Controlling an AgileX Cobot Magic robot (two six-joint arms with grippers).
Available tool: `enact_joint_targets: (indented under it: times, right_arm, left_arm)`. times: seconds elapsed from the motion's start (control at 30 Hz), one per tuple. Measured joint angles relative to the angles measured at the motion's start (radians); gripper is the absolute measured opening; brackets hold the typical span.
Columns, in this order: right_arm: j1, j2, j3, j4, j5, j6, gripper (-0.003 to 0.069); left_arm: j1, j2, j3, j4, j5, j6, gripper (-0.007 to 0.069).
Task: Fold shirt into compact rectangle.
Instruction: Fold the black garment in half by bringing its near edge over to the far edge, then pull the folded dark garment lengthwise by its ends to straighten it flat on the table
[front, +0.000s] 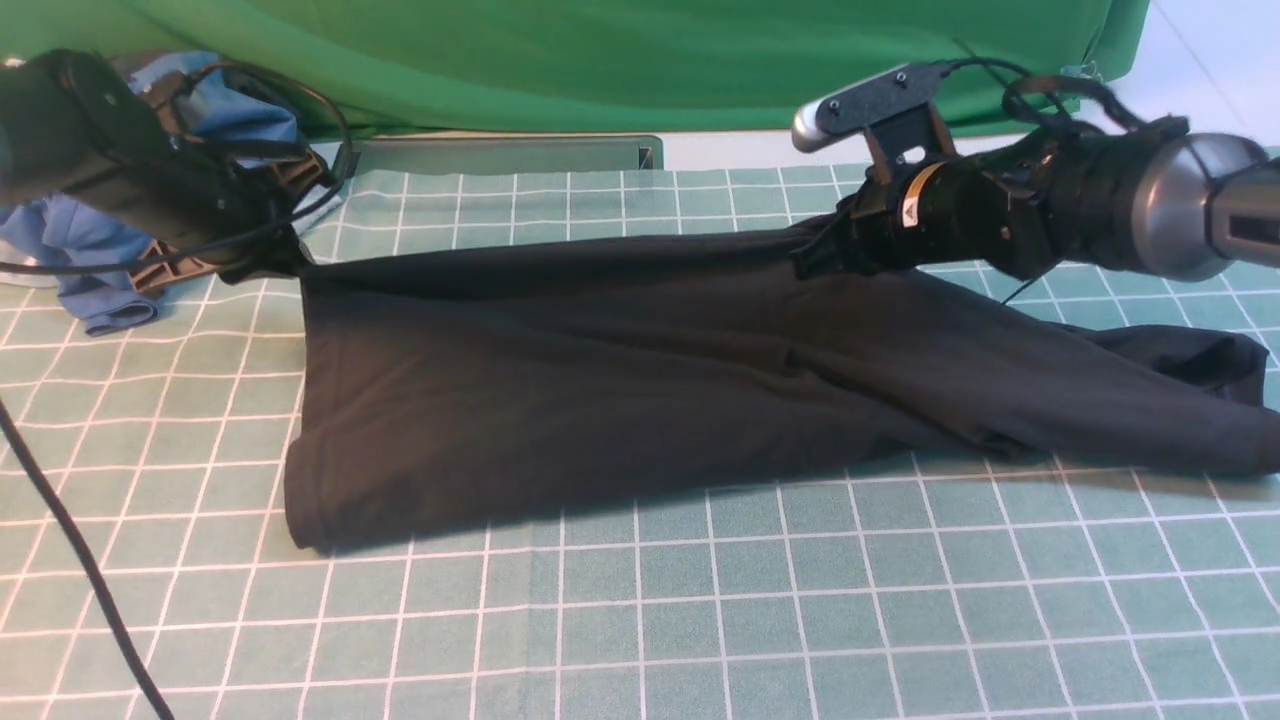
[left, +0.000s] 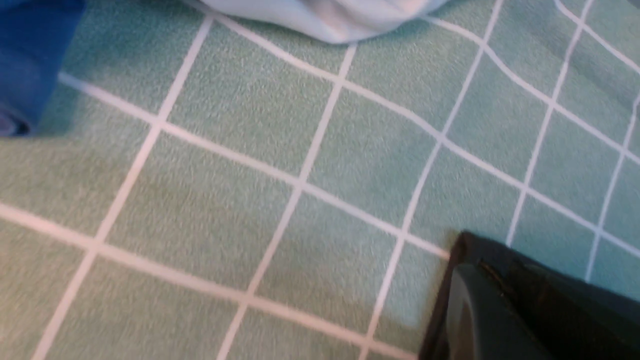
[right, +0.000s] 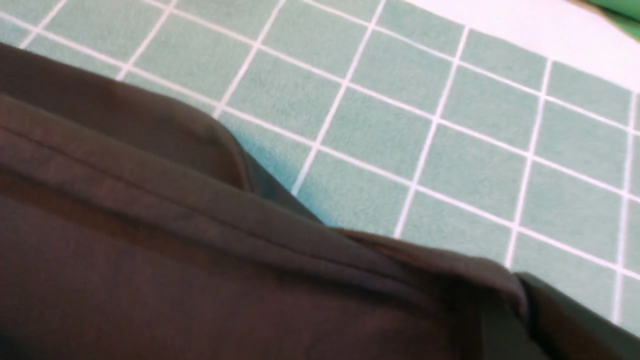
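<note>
Left claw (front: 272, 256): closed, pinching the far left corner of the large black soft knit shirt (front: 600, 380).
Right claw (front: 815, 258): closed on the shirt's far edge, right of the middle.
Shirt: far edge raised and stretched between both claws. The near part drapes onto the surface and a sleeve trails right.
Mint-green grid-patterned surface (front: 700, 620): carries everything listed.
Crumpled blue garment (front: 90, 250): far left, behind the left claw.
Pale white garment (left: 325, 17): near the blue one.

Teal cloth (front: 700, 600) with white grid lay under my left pincer (front: 272, 262) and right pincer (front: 815, 258). Beyond both hung a green curtain (front: 600, 60); a grey tray (front: 500, 155) sat between, farther back.
</note>
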Motion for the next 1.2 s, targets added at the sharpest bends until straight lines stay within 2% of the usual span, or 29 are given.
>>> enact_joint_targets:
  times: [0.17, 0.27, 0.33, 0.43, 0.47, 0.5, 0.6, 0.67, 0.7, 0.8, 0.83, 0.87, 0.93, 1.03, 1.07, 1.1, 1.2]
  right_arm:
    - [0.000, 0.041, -0.001, -0.002, -0.049, 0.000, 0.0096]
    - [-0.001, 0.055, -0.001, -0.002, -0.076, 0.000, 0.0161]
    - [-0.001, 0.058, -0.002, -0.003, -0.087, 0.000, 0.0230]
    - [-0.001, 0.058, -0.042, -0.004, -0.014, -0.001, 0.0332]
    - [-0.001, 0.058, -0.047, -0.004, -0.003, -0.002, 0.0339]
    - [-0.001, 0.057, -0.087, -0.004, 0.083, -0.009, 0.0378]
    - [-0.002, 0.042, -0.180, -0.005, 0.257, -0.052, 0.0414]
    - [-0.003, 0.019, -0.267, -0.004, 0.402, -0.070, 0.0390]
    - [-0.003, 0.016, -0.275, -0.004, 0.416, -0.073, 0.0384]
    - [-0.008, -0.031, -0.433, 0.010, 0.656, -0.148, 0.0165]
    - [-0.009, -0.049, -0.487, 0.027, 0.733, -0.181, 0.0096]
    - [-0.010, -0.052, -0.495, 0.028, 0.746, -0.181, 0.0087]
    - [-0.010, -0.086, -0.585, 0.039, 0.884, -0.222, 0.0032]
    - [-0.010, -0.131, -0.642, 0.053, 1.004, -0.251, 0.0024]
    - [-0.010, -0.136, -0.642, 0.055, 1.007, -0.251, 0.0024]
    - [-0.010, -0.163, -0.634, 0.070, 1.025, -0.251, 0.0024]
    - [-0.010, -0.273, -0.561, 0.162, 1.034, -0.267, 0.0024]
  left_arm:
    - [0.000, 0.037, 0.000, -0.019, -0.066, 0.005, 0.0020]
    - [0.000, 0.052, 0.000, -0.047, -0.098, 0.045, 0.0050]
    - [0.000, 0.058, 0.000, -0.061, -0.110, 0.055, 0.0088]
    - [0.000, 0.060, -0.003, -0.082, -0.101, 0.059, 0.0200]
    - [0.000, 0.058, -0.006, -0.084, -0.094, 0.059, 0.0218]
    - [0.000, 0.055, -0.021, -0.085, -0.052, 0.059, 0.0284]
    - [0.000, 0.032, -0.067, -0.090, 0.090, 0.060, 0.0405]
    - [0.000, -0.009, -0.114, -0.091, 0.214, 0.053, 0.0497]
    - [0.000, -0.009, -0.119, -0.091, 0.224, 0.052, 0.0503]
    - [0.000, -0.077, -0.191, -0.101, 0.386, 0.028, 0.0559]
    - [0.000, -0.099, -0.210, -0.111, 0.429, 0.024, 0.0557]
    - [0.000, -0.105, -0.212, -0.112, 0.434, 0.025, 0.0556]
    - [0.000, -0.131, -0.229, -0.123, 0.503, 0.024, 0.0521]
    - [0.000, -0.142, -0.230, -0.122, 0.621, 0.030, 0.0378]
    - [0.000, -0.142, -0.230, -0.122, 0.621, 0.030, 0.0378]
    - [0.000, -0.143, -0.229, -0.115, 0.675, 0.044, 0.0286]
    - [-0.001, -0.182, -0.182, -0.073, 0.697, 0.056, 0.0107]
